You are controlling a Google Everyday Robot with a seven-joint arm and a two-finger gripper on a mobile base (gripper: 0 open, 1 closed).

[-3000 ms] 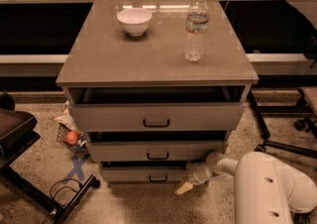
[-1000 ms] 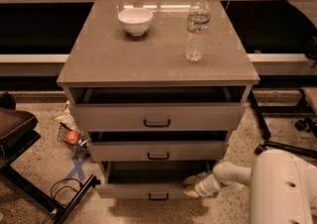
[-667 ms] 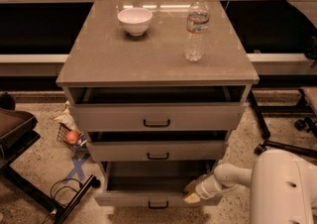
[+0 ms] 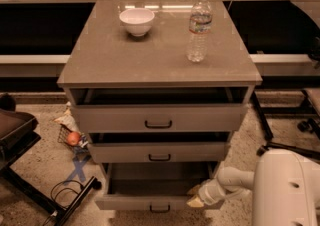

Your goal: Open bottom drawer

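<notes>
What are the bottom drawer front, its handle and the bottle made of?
Bottom drawer: likely laminate or painted board; matte grey-beige, no grain showing. Handle: dark bar, probably metal or plastic. Bottle: clear plastic, see-through with a label. Gripper, at the drawer's right front corner: pale, material unclear.

Dim, warm light is falling from above and behind, glaring in a pale streak along the back of the cabinet top (image 4: 150, 55) by the white bowl (image 4: 136, 21). Deep shadow is filling the open drawer cavities, the bottom drawer (image 4: 127, 202) included. The gripper (image 4: 196, 200), at that drawer's right front corner, is perhaps sitting half in shade, while the robot's white shell (image 4: 285, 190) is catching the light.
</notes>
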